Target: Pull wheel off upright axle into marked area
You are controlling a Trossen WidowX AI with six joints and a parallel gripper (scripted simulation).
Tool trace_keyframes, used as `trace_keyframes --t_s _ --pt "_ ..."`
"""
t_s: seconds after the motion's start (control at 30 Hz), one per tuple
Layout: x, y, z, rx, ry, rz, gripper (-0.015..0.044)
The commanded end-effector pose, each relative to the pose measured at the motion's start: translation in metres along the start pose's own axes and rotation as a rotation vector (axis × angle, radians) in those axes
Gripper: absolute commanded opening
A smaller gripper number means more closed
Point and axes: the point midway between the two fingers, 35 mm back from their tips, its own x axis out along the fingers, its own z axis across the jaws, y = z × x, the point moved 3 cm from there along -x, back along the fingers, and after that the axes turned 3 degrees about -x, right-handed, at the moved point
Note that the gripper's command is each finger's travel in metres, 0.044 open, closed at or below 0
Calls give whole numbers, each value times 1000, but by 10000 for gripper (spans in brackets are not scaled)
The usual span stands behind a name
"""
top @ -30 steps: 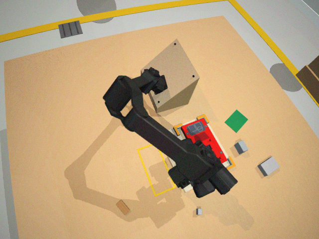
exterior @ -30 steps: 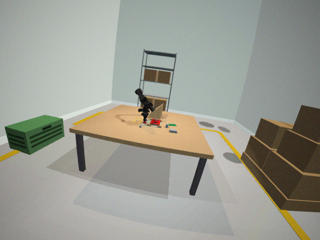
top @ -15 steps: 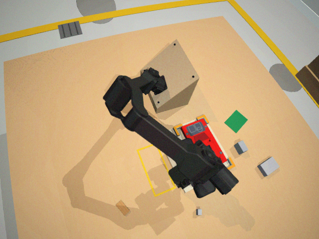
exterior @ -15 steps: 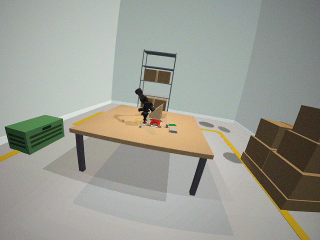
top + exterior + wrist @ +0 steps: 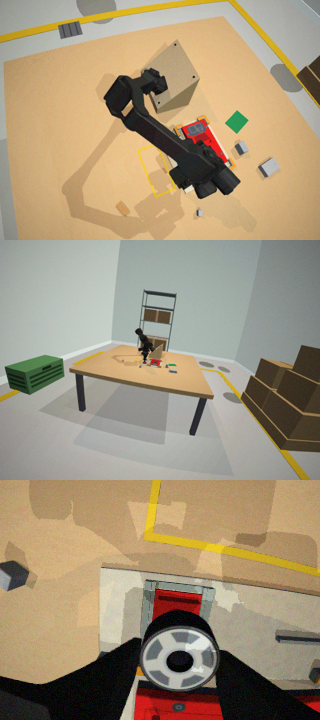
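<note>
The wheel (image 5: 180, 677), with a black tyre and a grey spoked face, is between the fingers in the wrist view. My gripper (image 5: 179, 652) (image 5: 144, 360) is shut on its two sides. The wheel's centre hole looks dark; I cannot tell whether the axle is inside it. A red seat with a grey frame (image 5: 208, 599) on the pale board (image 5: 250, 610) shows behind the wheel. The marked area is a yellow outline (image 5: 147, 173) (image 5: 225, 549) on the table beside the board. The arm hides the gripper and wheel in the top view.
A red block (image 5: 219, 152) with orange corner brackets stands on the board. A tan sloped box (image 5: 178, 62) stands behind it. Grey blocks (image 5: 270, 167) (image 5: 242, 148) (image 5: 199, 213) and a green square (image 5: 236, 121) lie around. A small wooden block (image 5: 122, 208) lies at the front left.
</note>
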Motion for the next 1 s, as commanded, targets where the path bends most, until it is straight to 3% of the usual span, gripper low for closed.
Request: trace_keyframes --t_s 0.0,0.97 --pt "-6 0 1 5 -9 3 0" --pt "-15 0 1 2 -8 2 0"
